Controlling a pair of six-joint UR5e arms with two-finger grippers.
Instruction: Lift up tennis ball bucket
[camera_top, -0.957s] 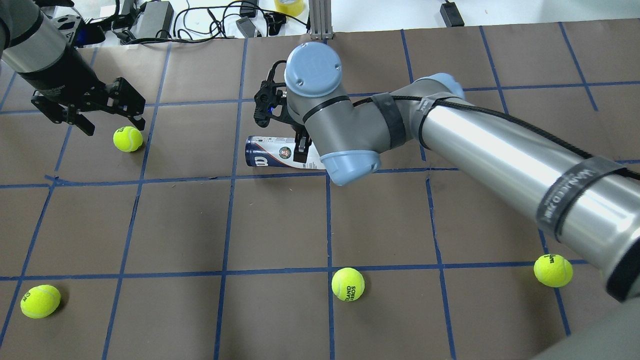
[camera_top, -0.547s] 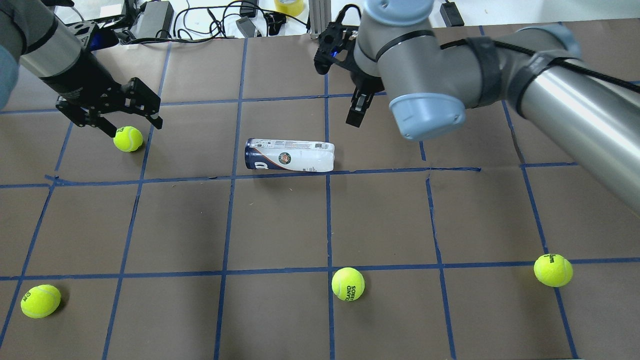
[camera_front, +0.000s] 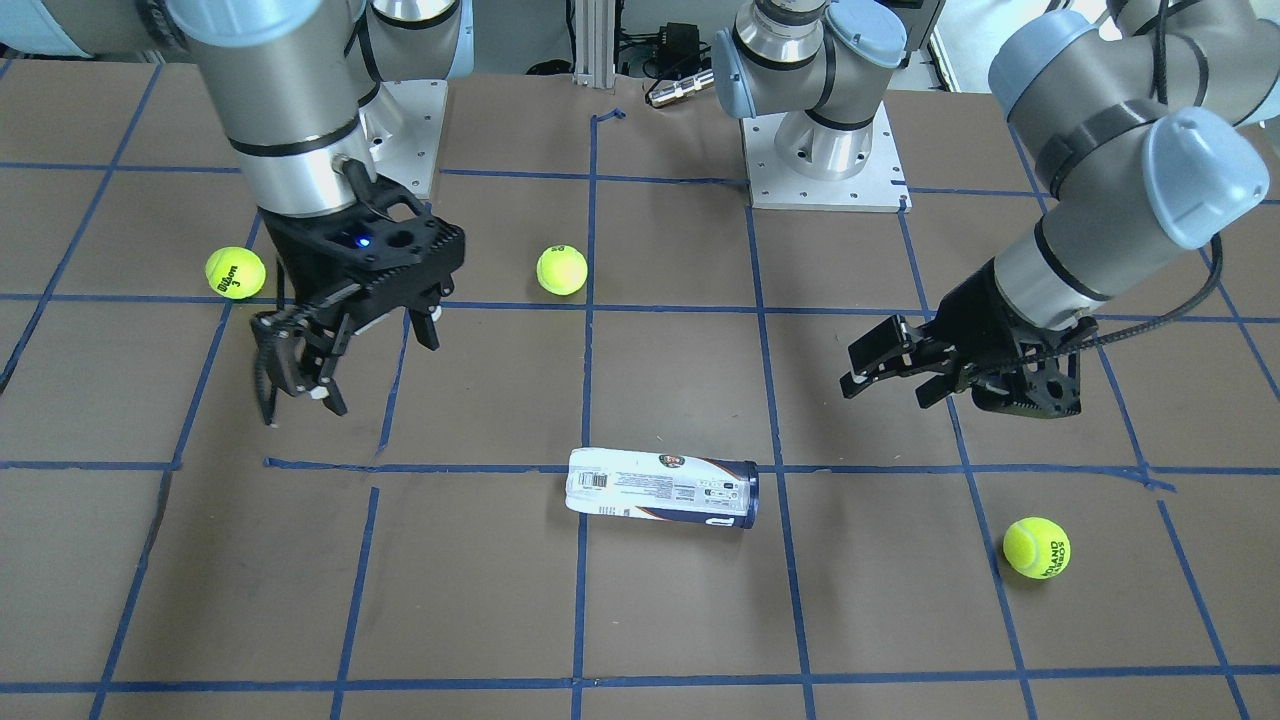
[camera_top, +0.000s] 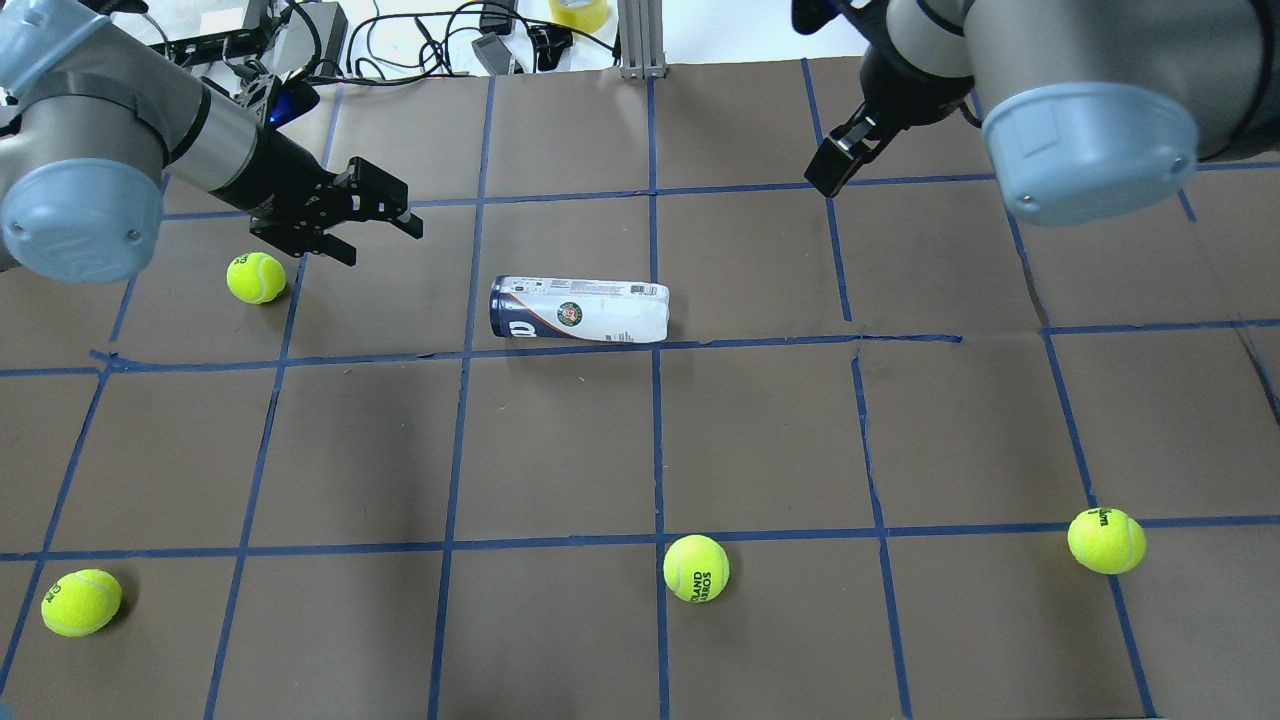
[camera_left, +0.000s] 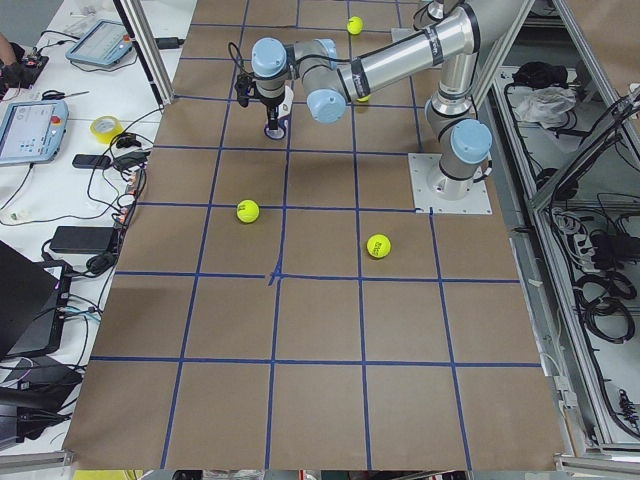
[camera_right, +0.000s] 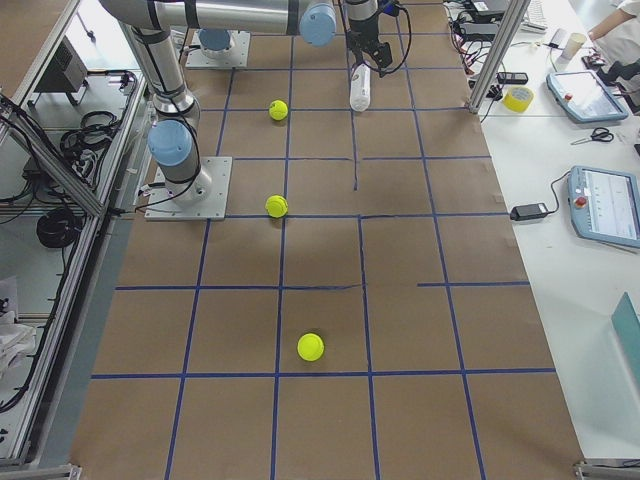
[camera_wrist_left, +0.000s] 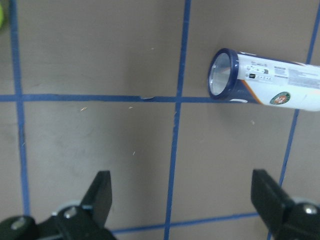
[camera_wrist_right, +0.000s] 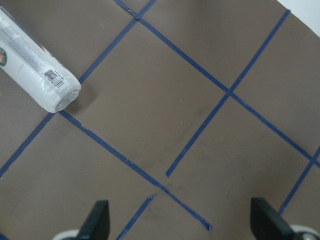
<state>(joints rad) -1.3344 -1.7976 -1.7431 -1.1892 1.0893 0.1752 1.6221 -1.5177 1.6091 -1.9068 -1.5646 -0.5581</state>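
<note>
The tennis ball bucket (camera_top: 578, 310) lies on its side mid-table, white label, navy rim to the left, touched by neither gripper. It also shows in the front view (camera_front: 662, 487) and in both wrist views (camera_wrist_left: 270, 82) (camera_wrist_right: 35, 65). My left gripper (camera_top: 375, 235) (camera_front: 880, 388) is open and empty, hovering to the left of the bucket's rim end; its jaws stand wide apart in the left wrist view (camera_wrist_left: 184, 200). My right gripper (camera_front: 350, 375) is open and empty, raised to the far right of the bucket; one of its fingers (camera_top: 835, 160) shows overhead.
Several yellow-green tennis balls lie about: one by the left gripper (camera_top: 256, 277), one front centre (camera_top: 696, 568), one front right (camera_top: 1106, 540), one front left (camera_top: 81, 602). Cables and power bricks (camera_top: 300, 40) and a metal post (camera_top: 640, 40) line the far edge.
My right gripper has left the bucket, rising and swinging to the far right. My left gripper has moved right, towards the bucket's rim end. The bucket has not moved.
</note>
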